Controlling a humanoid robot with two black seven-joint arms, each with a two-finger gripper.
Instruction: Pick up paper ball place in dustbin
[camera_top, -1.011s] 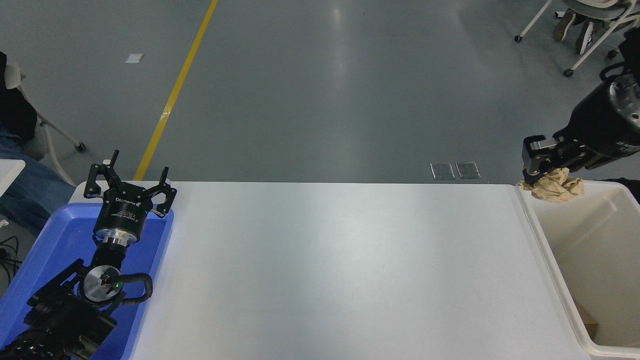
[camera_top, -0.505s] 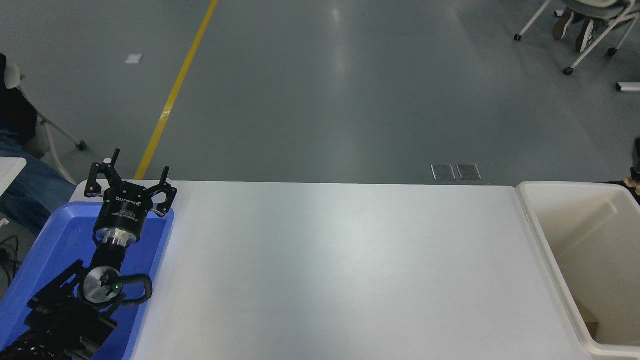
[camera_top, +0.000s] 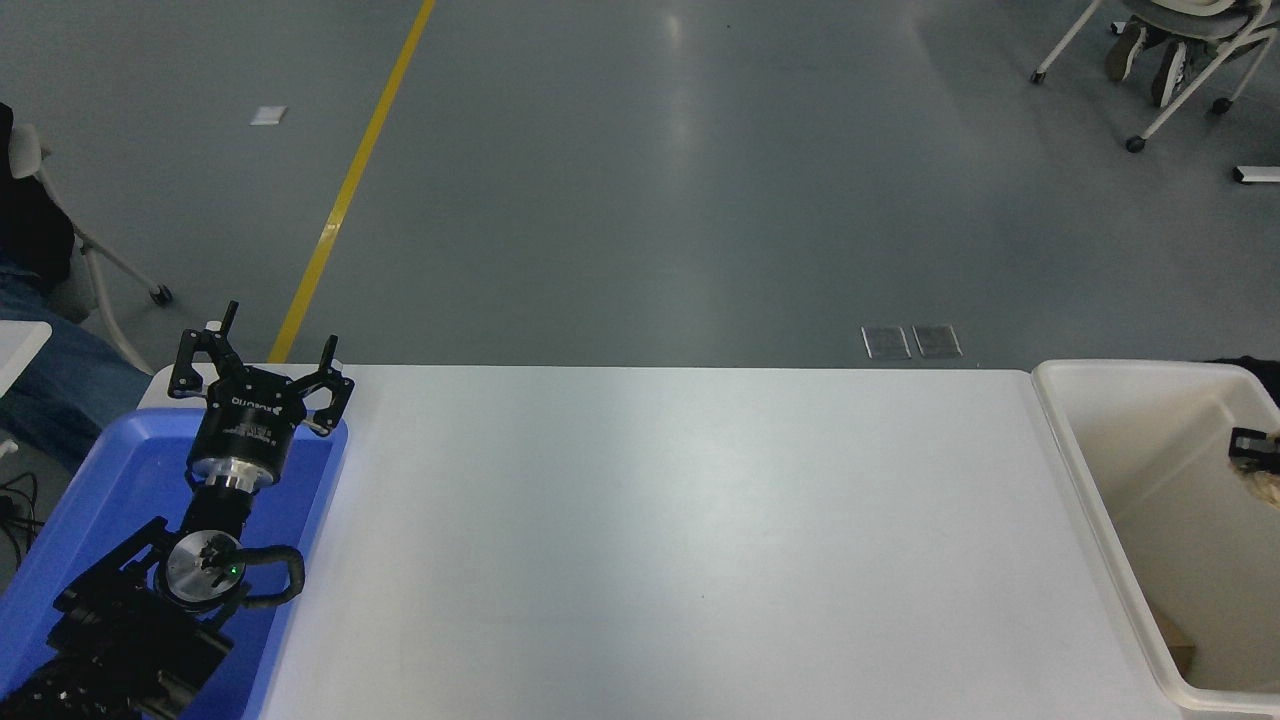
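Observation:
The dustbin (camera_top: 1090, 480) is a cream-white tub at the table's right end. Only one black fingertip of my right gripper (camera_top: 1256, 446) shows at the picture's right edge, inside the dustbin's outline and above its inside. A bit of the beige paper ball (camera_top: 1264, 488) hangs right under that fingertip, touching it; the rest is cut off by the frame edge. My left gripper (camera_top: 258, 372) is parked open over the blue tray at the lower left.
A shallow blue tray (camera_top: 110, 470) lies at the table's left end under the left arm. A brown scrap (camera_top: 1180, 648) lies at the dustbin's bottom. Wheeled chairs stand on the floor at the far left and top right.
My right gripper carried the paper ball from the dustbin's far left corner rightward out of view, then came back in lower at the right edge, over the dustbin's inside.

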